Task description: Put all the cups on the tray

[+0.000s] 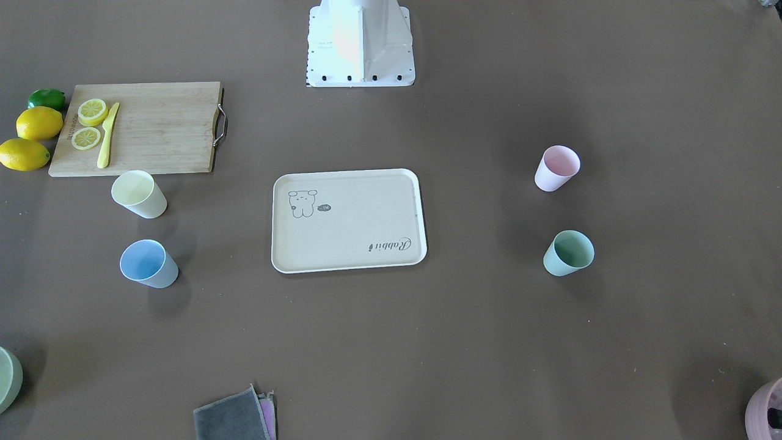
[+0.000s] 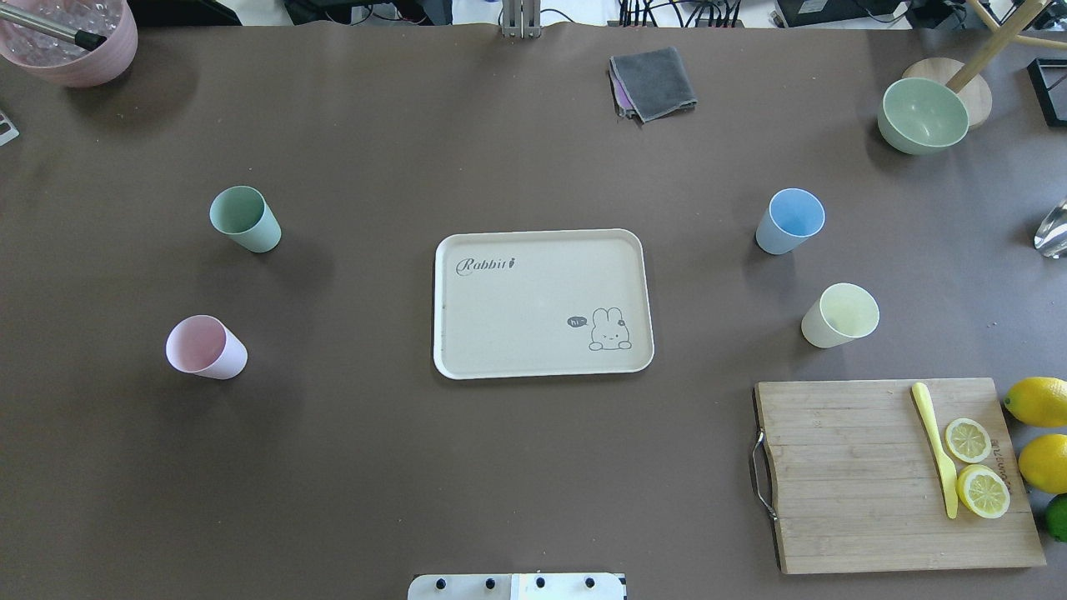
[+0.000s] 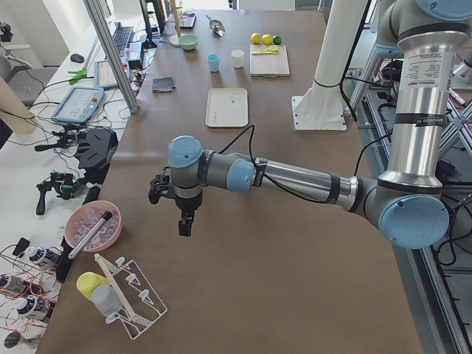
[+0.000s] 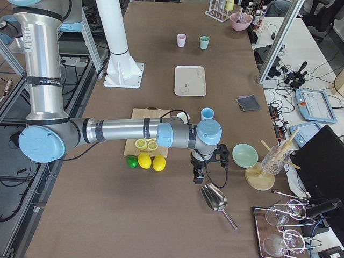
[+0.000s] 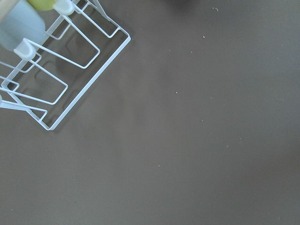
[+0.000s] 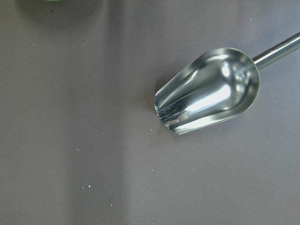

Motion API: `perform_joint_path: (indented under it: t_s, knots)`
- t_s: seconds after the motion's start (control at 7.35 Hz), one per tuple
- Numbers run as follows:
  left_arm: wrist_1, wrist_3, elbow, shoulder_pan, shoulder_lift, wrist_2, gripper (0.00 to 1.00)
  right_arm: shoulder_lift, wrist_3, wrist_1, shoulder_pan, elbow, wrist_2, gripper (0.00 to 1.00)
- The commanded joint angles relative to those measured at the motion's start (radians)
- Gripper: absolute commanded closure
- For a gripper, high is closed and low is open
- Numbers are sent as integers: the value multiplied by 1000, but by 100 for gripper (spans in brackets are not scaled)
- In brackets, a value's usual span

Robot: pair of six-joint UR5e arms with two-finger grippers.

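Observation:
The cream tray lies at the table's middle with nothing on it. The mint green cup and the pink cup stand upright to its left. The light blue cup and the pale yellow cup stand upright to its right. My left gripper hangs over bare table far from the cups, near the table's left end. My right gripper hangs near the right end, above a metal scoop. Both grippers show only in the side views, so I cannot tell whether they are open or shut.
A wooden cutting board with lemon slices and a yellow knife lies near the yellow cup, lemons beside it. A sage bowl, a grey cloth, a mauve pot, a scoop and a wire rack sit at the edges.

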Motion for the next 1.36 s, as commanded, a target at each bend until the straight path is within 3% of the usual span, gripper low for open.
perform_joint_path:
  t_s: [0.0,1.23]
  knots:
    - [-2,0,-8,0,-1,5,2,0,0,0,0,0,0,0]
    - [-8,-23,-18,11,-20,-6,2,12,2,0,0,9,-10,0]
